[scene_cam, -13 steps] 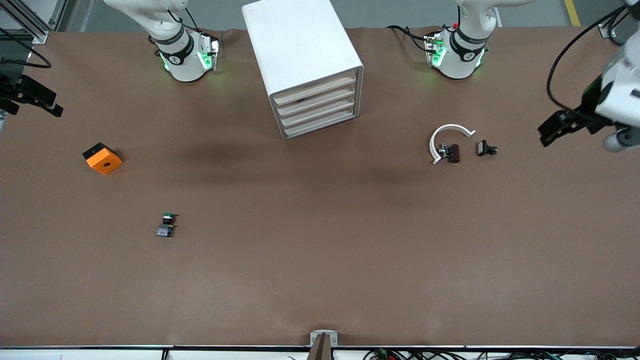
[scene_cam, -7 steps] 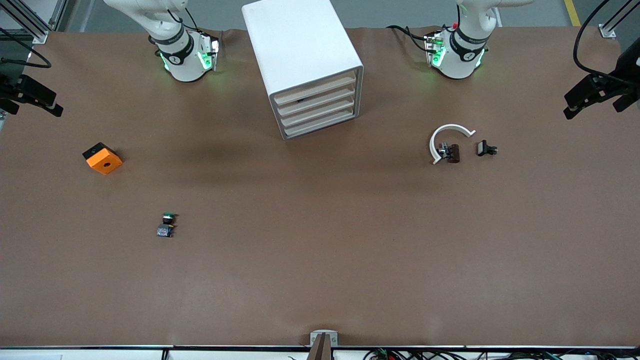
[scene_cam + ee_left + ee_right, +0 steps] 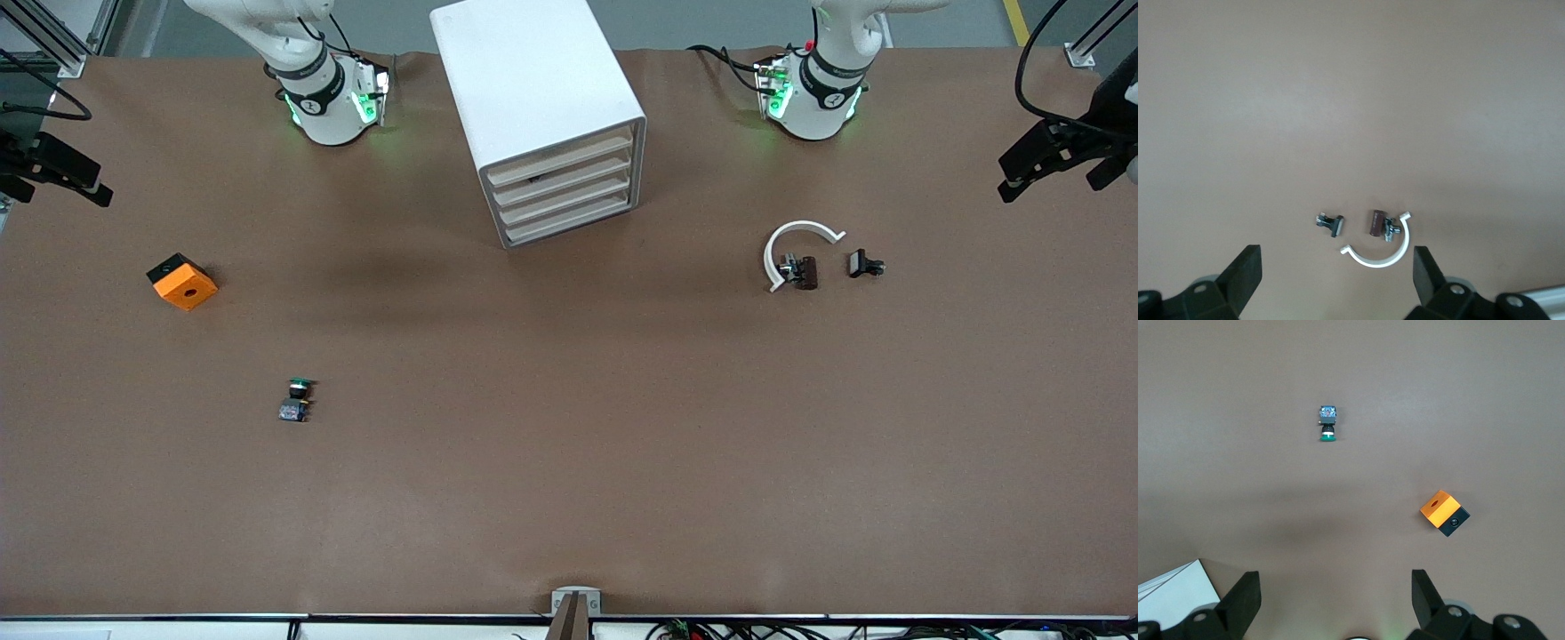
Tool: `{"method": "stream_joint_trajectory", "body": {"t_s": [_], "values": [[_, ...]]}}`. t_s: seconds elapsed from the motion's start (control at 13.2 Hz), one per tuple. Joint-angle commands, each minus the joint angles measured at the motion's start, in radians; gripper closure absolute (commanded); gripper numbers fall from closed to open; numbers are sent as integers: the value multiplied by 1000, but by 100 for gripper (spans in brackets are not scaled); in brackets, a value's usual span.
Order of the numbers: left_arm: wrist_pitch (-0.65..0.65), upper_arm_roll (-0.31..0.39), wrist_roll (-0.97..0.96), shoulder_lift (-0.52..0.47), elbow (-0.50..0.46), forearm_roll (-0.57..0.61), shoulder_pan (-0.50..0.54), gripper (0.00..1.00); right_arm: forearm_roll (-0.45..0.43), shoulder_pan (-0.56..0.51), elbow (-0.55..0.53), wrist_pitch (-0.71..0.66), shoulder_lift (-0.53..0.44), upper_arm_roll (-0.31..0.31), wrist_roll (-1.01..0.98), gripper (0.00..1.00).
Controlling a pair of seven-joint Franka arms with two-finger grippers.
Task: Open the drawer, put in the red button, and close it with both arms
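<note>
The white cabinet (image 3: pixel 533 89) stands between the arm bases, and its four cream drawer fronts (image 3: pixel 562 191) are all shut. A corner of the cabinet shows in the right wrist view (image 3: pixel 1168 593). The red button is beside the white C-shaped clamp. A like button with a green cap (image 3: pixel 298 398) lies toward the right arm's end, also in the right wrist view (image 3: pixel 1327 424). My left gripper (image 3: pixel 1056 169) hangs open and empty over the left arm's end of the table, open too in its wrist view (image 3: pixel 1337 273). My right gripper (image 3: pixel 53 173) is open and empty over the right arm's end (image 3: pixel 1335 593).
An orange block (image 3: pixel 182 281) with a black side lies toward the right arm's end (image 3: pixel 1443 512). A white C-shaped clamp (image 3: pixel 787 244), the red button and a black clip (image 3: pixel 864 264) lie toward the left arm's end, below my left gripper (image 3: pixel 1385 257).
My left gripper has pulled back from over the table toward the left arm's end and risen, then nearly stopped. The right arm and the things on the table have not moved.
</note>
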Motion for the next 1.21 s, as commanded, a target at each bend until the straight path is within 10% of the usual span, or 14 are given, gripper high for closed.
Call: {"method": "stream_joint_trajectory", "body": {"t_s": [0.0,1.14], "values": [[-16,-7,14,-22,-22,-39,-3,0,-2,-16,-11,-5,-20,13,-6,0],[73,-33,32,-13,-111,-42,4,0,-5,-16,5,3,-17,15,-4,0]]}}
